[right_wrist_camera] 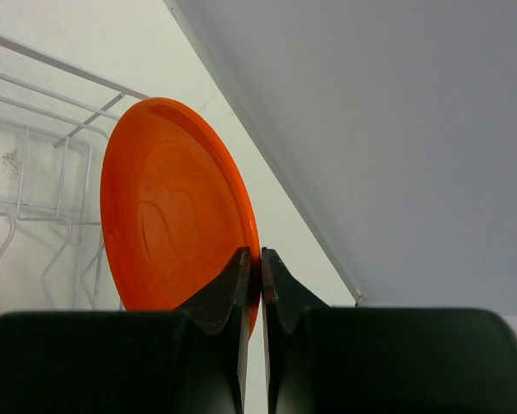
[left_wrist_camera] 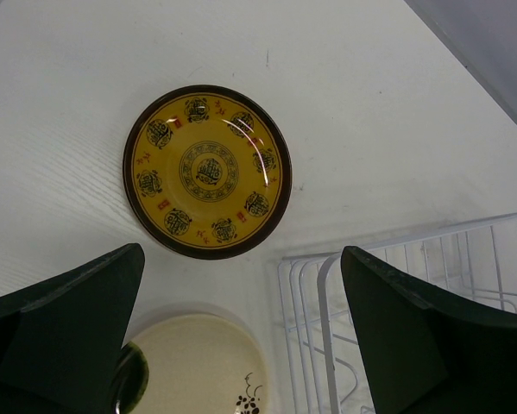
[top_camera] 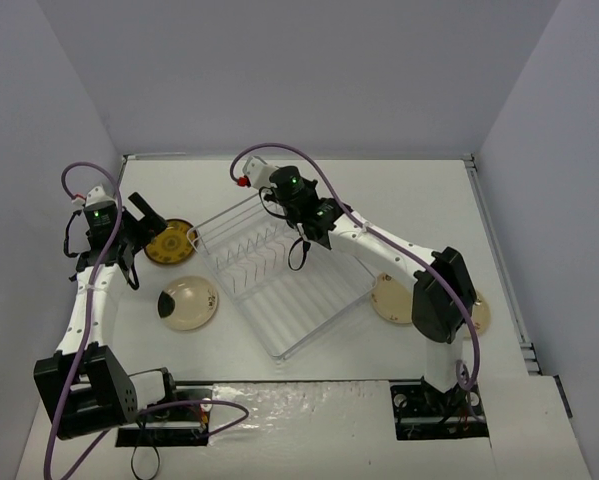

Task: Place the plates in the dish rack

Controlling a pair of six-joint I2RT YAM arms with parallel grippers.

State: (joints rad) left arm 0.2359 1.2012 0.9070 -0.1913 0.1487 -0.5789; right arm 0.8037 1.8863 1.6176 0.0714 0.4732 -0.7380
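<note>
Going left to right in the top view, the left gripper (top_camera: 147, 215) hovers with its fingers spread wide and nothing between them, just at the 10 o'clock side of the mustard patterned plate (top_camera: 169, 241). The left wrist camera looks straight down on that plate (left_wrist_camera: 208, 171) lying flat on the table (top_camera: 419, 200). This suggests the arm is lining up over it for a later pick.

A cream plate with a dark mark (top_camera: 187, 303) lies flat at the mustard plate's 5 o'clock, just beside the dish rack (top_camera: 299, 312). The rack sits skewed mid-table, and I see no plates between its divider prongs.

At the rack's 11 o'clock corner, the right gripper (top_camera: 251, 180) is clenched on the rim of the orange plate (top_camera: 241, 183). The right wrist view shows the jaws pinched tight on the rim of this plate (right_wrist_camera: 172, 216), which stands on edge above the rack wires (right_wrist_camera: 34, 147). Gripping it by the edge probably keeps it upright so it can drop between two prongs.

Two more cream plates lie at the rack's 3 to 4 o'clock, one (top_camera: 387, 297) partly under the right arm and one (top_camera: 478, 315) mostly hidden behind it.

I judge that loading is only beginning.
</note>
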